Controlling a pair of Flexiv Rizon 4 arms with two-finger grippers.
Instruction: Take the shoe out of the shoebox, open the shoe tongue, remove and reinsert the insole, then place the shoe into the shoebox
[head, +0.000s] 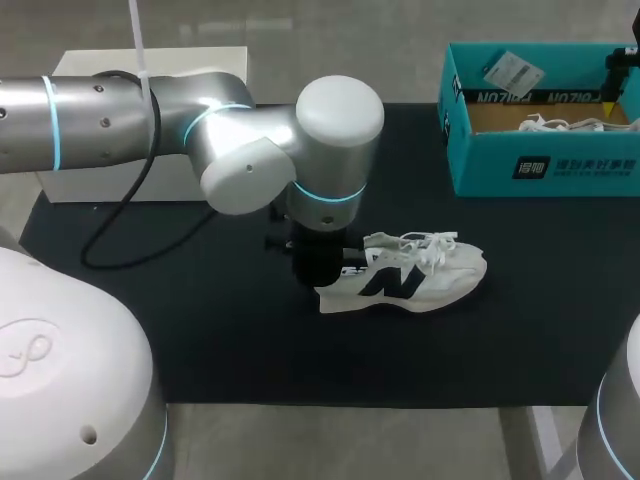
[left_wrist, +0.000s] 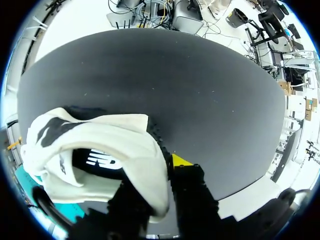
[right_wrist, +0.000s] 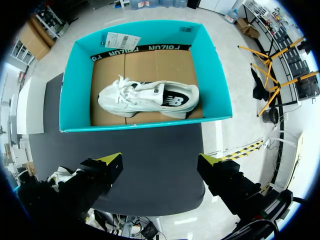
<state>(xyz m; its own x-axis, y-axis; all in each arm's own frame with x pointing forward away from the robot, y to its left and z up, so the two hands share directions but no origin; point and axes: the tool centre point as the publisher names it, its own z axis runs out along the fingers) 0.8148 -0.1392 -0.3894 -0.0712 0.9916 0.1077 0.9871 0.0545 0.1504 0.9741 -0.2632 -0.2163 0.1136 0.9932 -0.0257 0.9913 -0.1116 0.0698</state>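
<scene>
STAGE: shoe is lying sideways on tabletop, outside shoebox | LEFT end effector is apparently clamping the heel, one fingertip hidden | RIGHT end effector is hovering spread-fingered, grasping nothing, in front of shoebox | PENDING: tongue, insole, reboxing

Black mat covers most of the table. White box sits at mat's back-left corner. Black cable loops over mat's left side, in front of white box. 2nd shoe lies on cardboard inside shoebox, w/ paper tag against its back wall.
</scene>
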